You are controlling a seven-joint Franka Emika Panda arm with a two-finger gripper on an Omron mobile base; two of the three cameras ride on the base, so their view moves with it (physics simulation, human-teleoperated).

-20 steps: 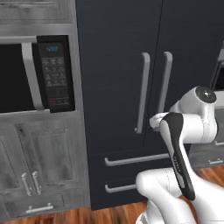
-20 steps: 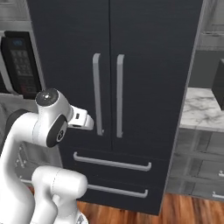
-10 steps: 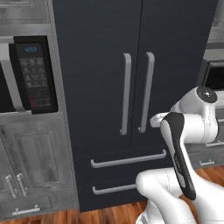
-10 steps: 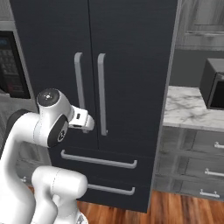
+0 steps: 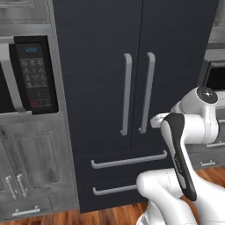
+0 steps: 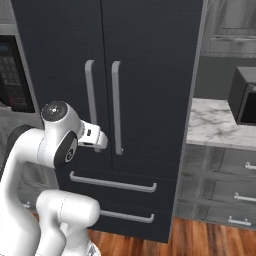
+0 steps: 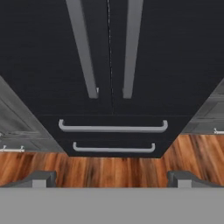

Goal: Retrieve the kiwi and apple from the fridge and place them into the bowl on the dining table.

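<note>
fridge: the tall charcoal fridge [image 5: 132,88] stands ahead of the gripper [image 7: 111,177], both doors closed, well apart from the fingertips.
gripper: fingertips [image 7: 41,178] spread wide, holding nothing, aimed at the lower doors and drawers.
door handles: two long curved silver handles, left door handle [image 7: 83,48] and right door handle [image 7: 130,48], side by side above the gripper's line, flanking the door seam.
handling, judged: each door is likely heavy and stiff on its hinge; the metal handle looks smooth and may slip, so grip around its middle and pull along an arc.
drawers: two drawer pulls [image 7: 113,127] below the doors.
kiwi and apple: presumably behind the closed doors; cannot tell where.
</note>
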